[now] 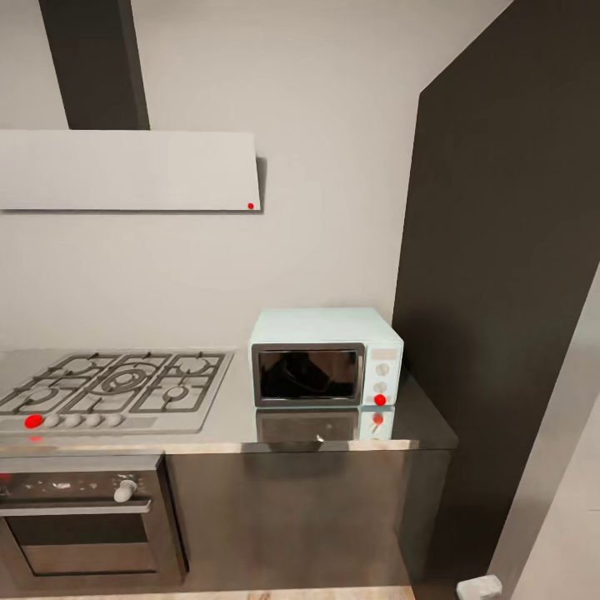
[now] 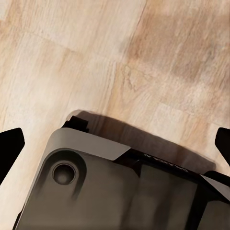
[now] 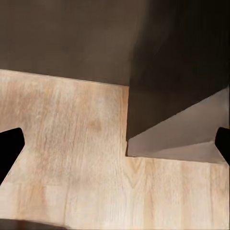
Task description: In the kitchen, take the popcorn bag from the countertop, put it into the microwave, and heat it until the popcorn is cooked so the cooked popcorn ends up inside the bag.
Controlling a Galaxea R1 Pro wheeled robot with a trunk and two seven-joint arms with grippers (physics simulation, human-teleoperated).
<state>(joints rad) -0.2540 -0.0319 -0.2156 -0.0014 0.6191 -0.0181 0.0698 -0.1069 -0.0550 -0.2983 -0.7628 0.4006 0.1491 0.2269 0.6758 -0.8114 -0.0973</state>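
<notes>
Both end effectors [image 2: 115, 143] [image 3: 115, 143] spread, empty, over floor; your microwave [image 1: 325, 357] sits at surface's [image 1: 233, 429] right end.

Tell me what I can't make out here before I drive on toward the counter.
- Microwave interior: head view, the dark glass door reflects and hides it.
- Cooktop and oven: head view, cut off by the left edge.
- Left fingers: left wrist view, tips at the picture's sides, bases cut off.
- Right fingers: right wrist view, likewise.
</notes>
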